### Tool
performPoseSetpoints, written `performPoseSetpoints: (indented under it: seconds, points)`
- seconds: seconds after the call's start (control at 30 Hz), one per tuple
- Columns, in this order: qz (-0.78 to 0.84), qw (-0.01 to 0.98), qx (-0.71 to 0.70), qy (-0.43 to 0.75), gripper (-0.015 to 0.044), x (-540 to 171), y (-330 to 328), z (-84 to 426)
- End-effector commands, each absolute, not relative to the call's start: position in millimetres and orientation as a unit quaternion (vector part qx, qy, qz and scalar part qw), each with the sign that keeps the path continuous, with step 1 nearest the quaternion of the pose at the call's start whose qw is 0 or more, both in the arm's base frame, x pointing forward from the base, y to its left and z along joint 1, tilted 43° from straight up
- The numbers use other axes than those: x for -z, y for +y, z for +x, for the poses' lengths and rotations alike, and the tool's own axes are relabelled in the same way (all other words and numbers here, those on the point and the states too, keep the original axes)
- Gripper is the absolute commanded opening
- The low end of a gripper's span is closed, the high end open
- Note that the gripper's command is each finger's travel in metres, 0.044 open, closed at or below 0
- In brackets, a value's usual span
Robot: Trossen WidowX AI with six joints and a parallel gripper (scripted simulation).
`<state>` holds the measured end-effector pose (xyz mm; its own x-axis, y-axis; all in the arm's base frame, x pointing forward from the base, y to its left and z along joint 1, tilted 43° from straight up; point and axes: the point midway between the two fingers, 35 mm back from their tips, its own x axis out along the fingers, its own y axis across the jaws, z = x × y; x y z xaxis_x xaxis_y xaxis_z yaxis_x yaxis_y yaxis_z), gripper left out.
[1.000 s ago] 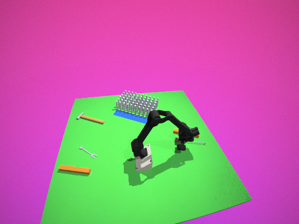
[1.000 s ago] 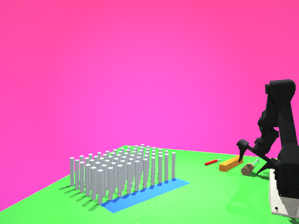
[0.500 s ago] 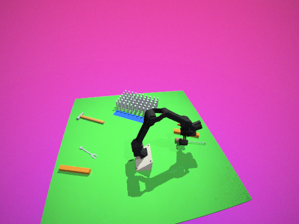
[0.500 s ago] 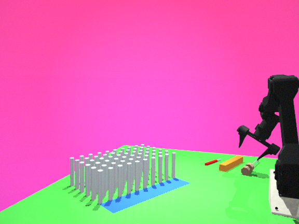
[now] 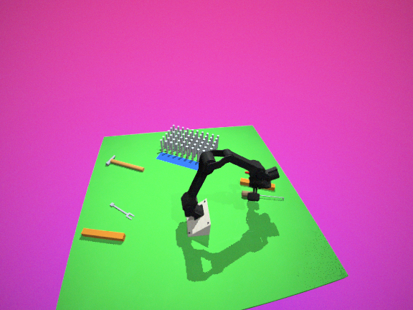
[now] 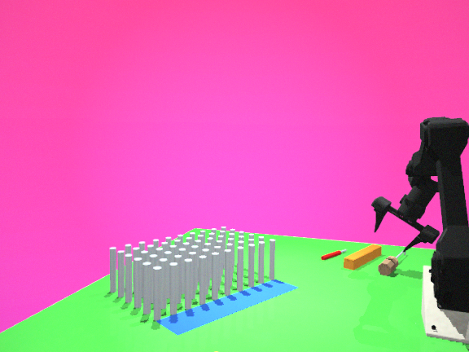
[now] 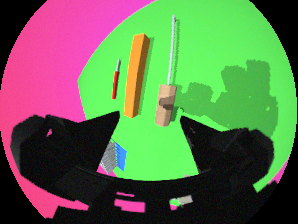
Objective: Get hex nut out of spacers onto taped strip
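Wood-handled tool [image 5: 244, 194] [image 6: 387, 266] [image 7: 166, 95] lies below the gripper [image 5: 254, 194] [image 6: 390, 241] [image 7: 150, 116], whose fingers are spread wide with nothing between them. In the wrist view its handle sits off-centre, toward the right-side fingertip, while the orange bar [image 5: 244, 181] [image 6: 362, 257] [image 7: 136, 75] is near the left-side one. The step looks like a grasp: centre over the handle, descend straight, keep off the bar, then close squarely so the shaft can't twist. The nut isn't visible; by the task it's among the spacers [image 5: 193, 153] [image 6: 157, 293] [image 7: 108, 159], well apart from the gripper, beyond the blue strip [image 5: 176, 161] [image 6: 228, 307] [image 7: 121, 157]
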<state>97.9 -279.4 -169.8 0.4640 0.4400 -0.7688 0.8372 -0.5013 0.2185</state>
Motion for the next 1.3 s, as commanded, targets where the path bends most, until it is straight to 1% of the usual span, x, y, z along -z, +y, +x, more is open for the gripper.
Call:
performPoseSetpoints:
  seconds: [0.0, 0.07, 0.23, 0.37, 0.47, 0.57, 0.73, 0.87, 1.17, 1.27]
  points:
    - [0.801, 0.302, 0.329, 0.399, 0.0440, 169.5, -279.2, 97.9]
    - [0.785, 0.331, 0.319, 0.415, 0.0440, 169.9, -278.5, 98.4]
    - [0.639, 0.522, 0.230, 0.516, 0.0440, 172.8, -273.6, 101.7]
    - [0.482, 0.642, 0.133, 0.581, 0.0440, 174.4, -270.5, 104.1]
    - [0.351, 0.703, 0.051, 0.616, 0.0440, 175.0, -268.7, 105.8]
    - [0.211, 0.740, -0.039, 0.638, 0.0440, 175.1, -267.3, 107.4]
    - [-0.018, 0.743, -0.190, 0.642, 0.0440, 174.0, -265.7, 110.0]
    - [-0.134, 0.717, -0.269, 0.629, 0.0440, 172.8, -265.2, 111.4]
    - [-0.362, 0.605, -0.438, 0.558, 0.0440, 169.0, -264.7, 114.4]
    - [-0.378, 0.592, -0.451, 0.550, 0.0440, 168.6, -264.6, 114.6]
